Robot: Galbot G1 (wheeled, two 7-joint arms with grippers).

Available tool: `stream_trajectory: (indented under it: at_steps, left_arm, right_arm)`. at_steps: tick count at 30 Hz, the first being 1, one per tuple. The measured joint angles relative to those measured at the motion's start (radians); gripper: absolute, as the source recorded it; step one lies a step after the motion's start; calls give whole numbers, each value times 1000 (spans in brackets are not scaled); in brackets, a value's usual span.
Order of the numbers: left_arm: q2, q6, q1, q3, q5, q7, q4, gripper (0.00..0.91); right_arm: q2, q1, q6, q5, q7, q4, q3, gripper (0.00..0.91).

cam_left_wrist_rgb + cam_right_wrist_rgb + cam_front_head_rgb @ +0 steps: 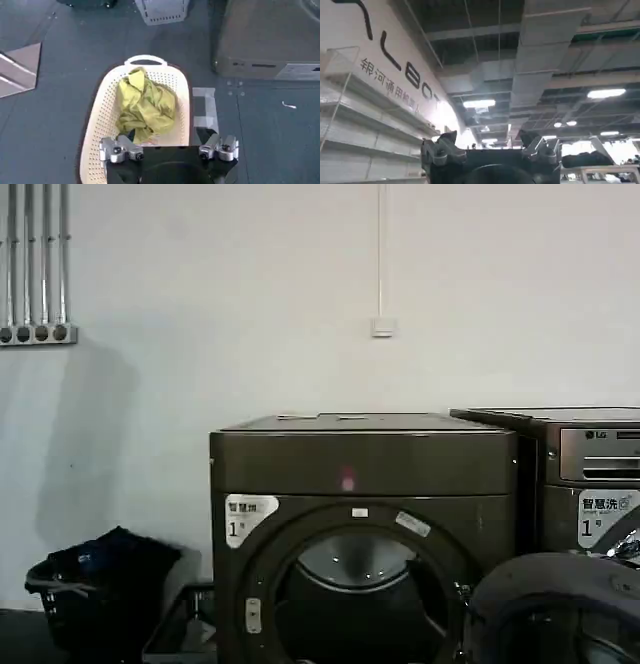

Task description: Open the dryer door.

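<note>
So the dryer door [560, 609] is swung open at about 4 o'clock of the dryer [365, 534]. Left gripper [169, 150] hangs spread wide over a white basket [100, 125] of yellow cloth [145, 102], away from the door. Right gripper [490, 147] points at the ceiling, fingers apart.

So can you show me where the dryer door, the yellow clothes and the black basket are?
the dryer door [560, 609], head view, on its dark inner face, swung open.
yellow clothes [145, 102], left wrist view, middle of the crumpled cloth.
black basket [95, 599], head view, on its front wall.
</note>
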Motion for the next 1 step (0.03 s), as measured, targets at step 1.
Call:
stream_trajectory:
  at_steps: [1]
  left_arm:
    - [1, 0, 0, 0, 1, 0, 0, 907]
  right_arm:
    - [0, -1, 1, 0, -1, -2, 0, 907]
